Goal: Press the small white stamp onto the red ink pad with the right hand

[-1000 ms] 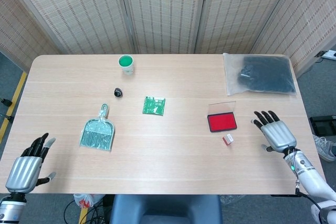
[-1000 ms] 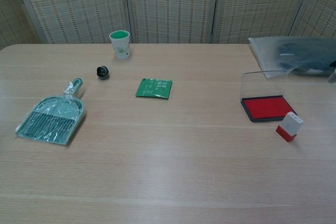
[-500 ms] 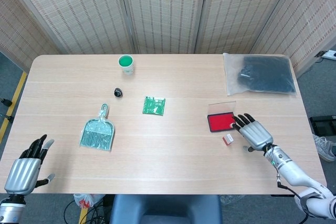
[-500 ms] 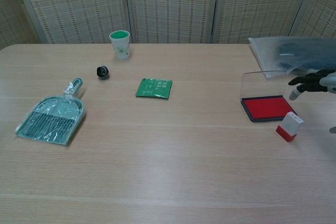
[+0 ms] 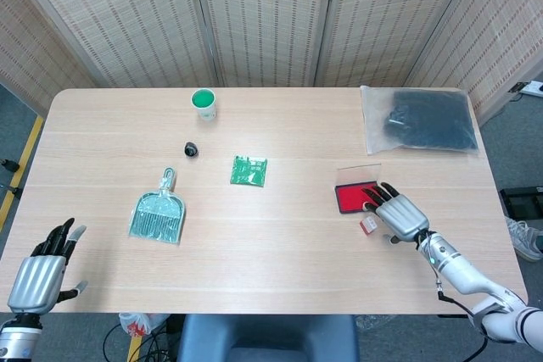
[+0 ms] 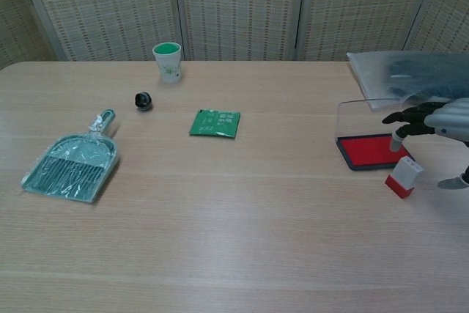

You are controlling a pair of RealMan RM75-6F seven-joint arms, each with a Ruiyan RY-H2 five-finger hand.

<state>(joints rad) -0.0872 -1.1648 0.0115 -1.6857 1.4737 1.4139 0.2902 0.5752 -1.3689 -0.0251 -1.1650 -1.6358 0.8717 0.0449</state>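
A: What are you seeing, going from the left of the frame?

B: At the lower left of the head view my left hand (image 5: 38,277) is hanging off the table edge, fingers spread, holding nothing. Moving right, the teal plastic dustpan in its wrapper (image 5: 159,214) is lying left of centre, and the green foil packet (image 5: 249,170) is sitting near the middle.

A: And the things for the task?

B: They are sitting right of centre. The red ink pad in its dark tray with the clear lid standing up (image 6: 372,150) is lying open, and the small white stamp with a red base (image 6: 404,177) is standing upright just beside the pad's near right corner, apart from it.

A: Your right hand?

B: My right hand (image 5: 397,214) is hovering palm down just right of the stamp, fingers spread wide and reaching over the pad's edge, gripping nothing.

A: How should you take the stamp?

B: I think I should be lowering onto its white top, pinching the sides squarely so it is not tipping, then lifting clear of the tray rim before pressing down flat.
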